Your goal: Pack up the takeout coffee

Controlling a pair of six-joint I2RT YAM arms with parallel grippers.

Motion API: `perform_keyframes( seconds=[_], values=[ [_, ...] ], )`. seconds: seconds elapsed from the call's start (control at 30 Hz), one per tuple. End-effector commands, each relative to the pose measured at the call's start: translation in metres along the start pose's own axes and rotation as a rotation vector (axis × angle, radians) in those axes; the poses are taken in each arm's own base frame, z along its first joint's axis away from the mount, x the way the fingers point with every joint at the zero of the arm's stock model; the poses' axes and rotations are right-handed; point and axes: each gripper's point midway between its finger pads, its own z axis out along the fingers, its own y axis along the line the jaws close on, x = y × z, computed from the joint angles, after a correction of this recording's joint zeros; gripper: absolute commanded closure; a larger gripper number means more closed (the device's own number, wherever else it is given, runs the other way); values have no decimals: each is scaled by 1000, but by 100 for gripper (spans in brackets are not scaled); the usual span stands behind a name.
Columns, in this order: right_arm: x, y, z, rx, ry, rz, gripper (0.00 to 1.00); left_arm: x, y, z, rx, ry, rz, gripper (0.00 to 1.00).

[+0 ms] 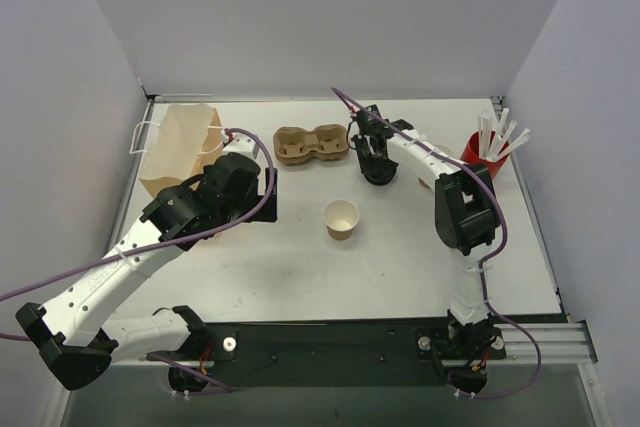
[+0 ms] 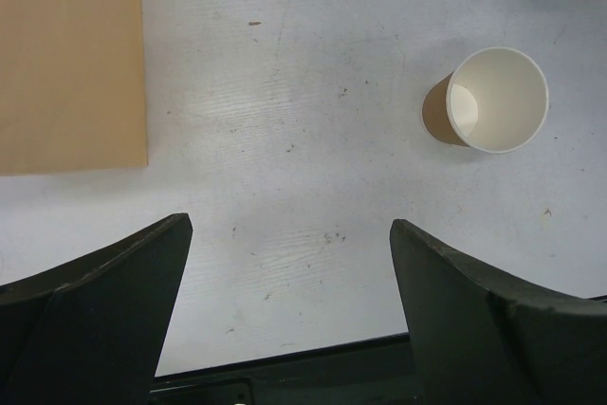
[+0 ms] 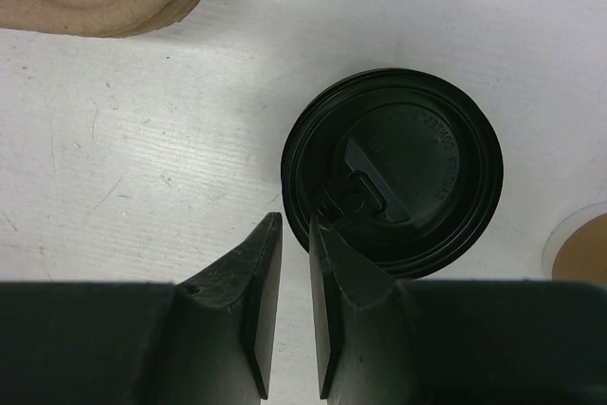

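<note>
Here the right gripper (image 3: 296, 220) holds its fingers nearly together at the rim of the black lid (image 3: 417, 168) (pinching it or not, I cannot tell). The left gripper (image 2: 289, 223) gapes wide. The paper cup (image 1: 342, 219) stands unlidded on the scuffed white table (image 1: 400, 277), pale walls (image 1: 330, 17) around.

**Robot test booth stocked with café props**

A lab cell: a white table (image 1: 400, 267) is boxed by plain pale walls (image 1: 330, 17) behind and at both sides. A metal rail (image 1: 545, 342) at its near edge carries the cabled left arm (image 1: 110, 282) and right arm (image 1: 465, 209). On the table sits café stock: paper bag (image 1: 180, 147), pulp cup carrier (image 1: 311, 144), paper cup (image 1: 342, 219), black lid (image 3: 394, 173).
</note>
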Motion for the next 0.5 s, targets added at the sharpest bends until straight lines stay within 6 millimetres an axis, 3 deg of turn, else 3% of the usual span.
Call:
perform_keyframes(
  seconds=[0.0,0.47],
  values=[
    [-3,1,-2,-5,12,-9,86,-18,-3,-9,25,-53,-32,3],
    [2,1,5,2,48,-27,87,-18,-3,-8,26,-49,-33,3]
  ],
)
